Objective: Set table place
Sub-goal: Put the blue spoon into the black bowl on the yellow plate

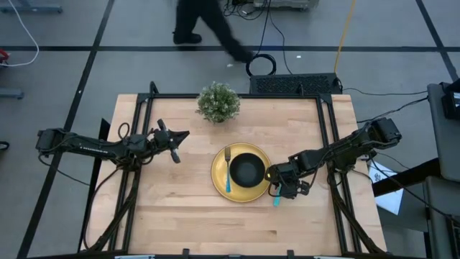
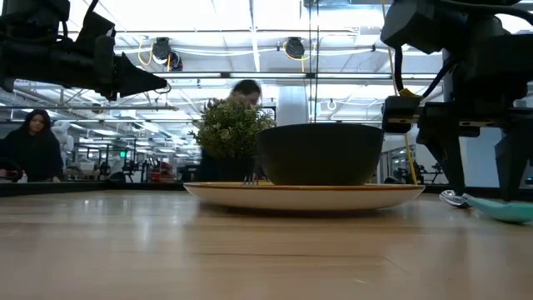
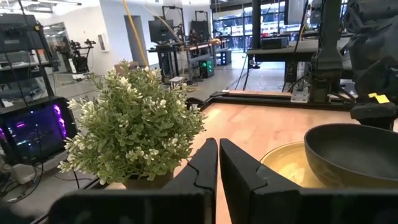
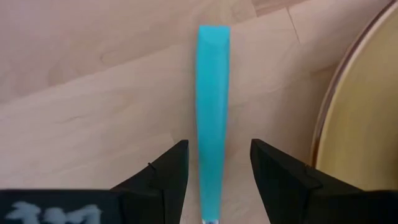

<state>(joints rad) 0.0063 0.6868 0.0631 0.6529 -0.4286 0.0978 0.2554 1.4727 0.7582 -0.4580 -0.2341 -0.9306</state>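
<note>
One plate (image 1: 218,177), one bowl (image 1: 247,170), one fork (image 1: 228,170) on it, one spoon (image 4: 212,99) between right hand (image 4: 218,163)'s parted fingers, left hand (image 1: 177,136) closed, bench (image 1: 180,208) centre.

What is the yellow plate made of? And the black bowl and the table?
The yellow plate looks like glazed ceramic or hard plastic: its smooth rim catches a soft shine. The black bowl looks matte, with hardly any glare, maybe plastic or stoneware; I can't say which. The table is wood: pale planks with grain lines and seams.
</note>
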